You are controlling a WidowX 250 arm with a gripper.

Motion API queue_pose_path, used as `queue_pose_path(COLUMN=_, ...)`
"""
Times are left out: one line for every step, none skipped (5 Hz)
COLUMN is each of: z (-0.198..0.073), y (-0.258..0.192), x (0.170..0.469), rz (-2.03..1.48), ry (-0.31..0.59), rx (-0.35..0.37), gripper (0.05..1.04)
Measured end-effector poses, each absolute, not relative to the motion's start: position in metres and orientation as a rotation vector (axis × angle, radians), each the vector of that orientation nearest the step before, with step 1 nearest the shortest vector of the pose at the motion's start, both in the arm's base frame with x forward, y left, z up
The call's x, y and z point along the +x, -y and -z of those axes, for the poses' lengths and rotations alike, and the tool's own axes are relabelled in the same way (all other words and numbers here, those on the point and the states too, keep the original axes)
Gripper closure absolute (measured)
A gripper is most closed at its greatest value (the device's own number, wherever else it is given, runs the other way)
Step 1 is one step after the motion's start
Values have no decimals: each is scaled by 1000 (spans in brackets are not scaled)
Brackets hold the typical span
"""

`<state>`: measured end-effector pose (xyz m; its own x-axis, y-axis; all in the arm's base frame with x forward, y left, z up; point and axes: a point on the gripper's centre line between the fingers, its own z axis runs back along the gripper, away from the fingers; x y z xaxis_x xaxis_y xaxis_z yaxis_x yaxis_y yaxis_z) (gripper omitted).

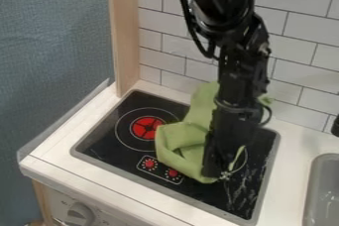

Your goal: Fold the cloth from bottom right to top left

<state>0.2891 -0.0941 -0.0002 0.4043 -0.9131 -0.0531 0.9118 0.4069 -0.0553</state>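
Sink (324,188) right of stove (99,143); arm (242,71) hides some cloth (173,143), seemingly against the end effector (218,170) (open or closed, can't tell).

You have a soft, matt green cloth (173,155) on a glossy black stovetop (99,143), set in a smooth white counter (59,143). Your black arm (242,76) looks like hard plastic with a slight sheen. To the left, you see pale, smooth wood on the post (124,31); on the far side, smooth tiles (291,41); near left, a plastic-looking knob (81,214).
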Motion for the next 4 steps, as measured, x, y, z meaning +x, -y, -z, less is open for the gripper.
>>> queue_pose_path(z=-15, y=96, x=295, rz=1161, ry=-21, rx=-2, gripper=1030)
queue_pose_path(z=-22, y=96, x=306, rz=1161, ry=24, rx=3, gripper=1030)
queue_pose_path(z=-34, y=97, x=324, rz=1161, ry=84, rx=14, gripper=1030)
queue_pose_path(z=-50, y=91, x=346, rz=1151, ry=145, rx=28, gripper=1030)
